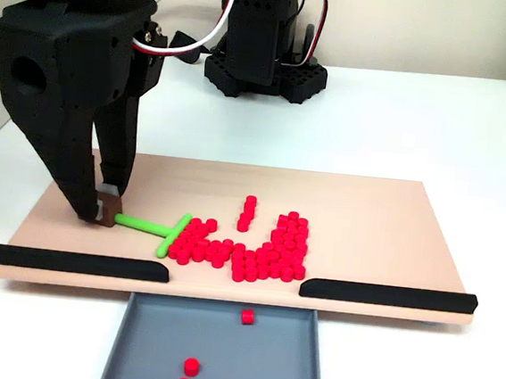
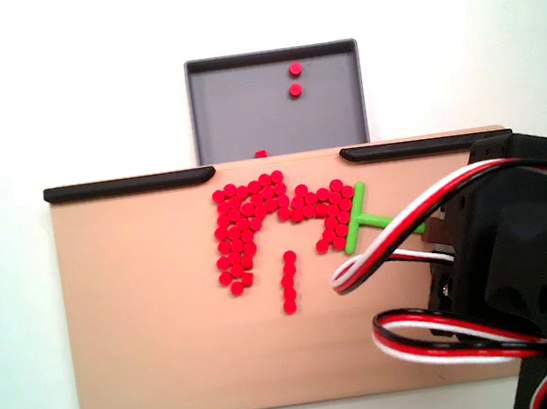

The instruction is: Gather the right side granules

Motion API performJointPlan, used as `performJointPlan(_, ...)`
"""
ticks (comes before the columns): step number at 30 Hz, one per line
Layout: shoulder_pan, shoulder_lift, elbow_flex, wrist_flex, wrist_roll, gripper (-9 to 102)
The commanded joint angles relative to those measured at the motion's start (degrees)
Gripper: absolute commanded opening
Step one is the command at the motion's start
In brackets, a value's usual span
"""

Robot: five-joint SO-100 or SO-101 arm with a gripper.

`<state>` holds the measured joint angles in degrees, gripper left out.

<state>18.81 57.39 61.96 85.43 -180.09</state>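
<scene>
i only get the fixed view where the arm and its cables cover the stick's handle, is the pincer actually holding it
observer: Yes. In a fixed view the pincer is closed on the free end of the green stick, with its tips down at the board.
operator: and that red one by the tray's edge, in or out
observer: In. It lies on the floor of the tray just past the board, so three granules are in the tray.
</scene>
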Motion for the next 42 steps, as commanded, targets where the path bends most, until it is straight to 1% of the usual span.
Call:
performJointPlan(1,-1.0,-0.1,-0.9,-0.3,1.0,0)
performJointPlan(31,-4.4,0.0,-0.9,-0.2,6.7,0)
performJointPlan(42,-3.4,1.6,-0.9,0.3,5.4,0)
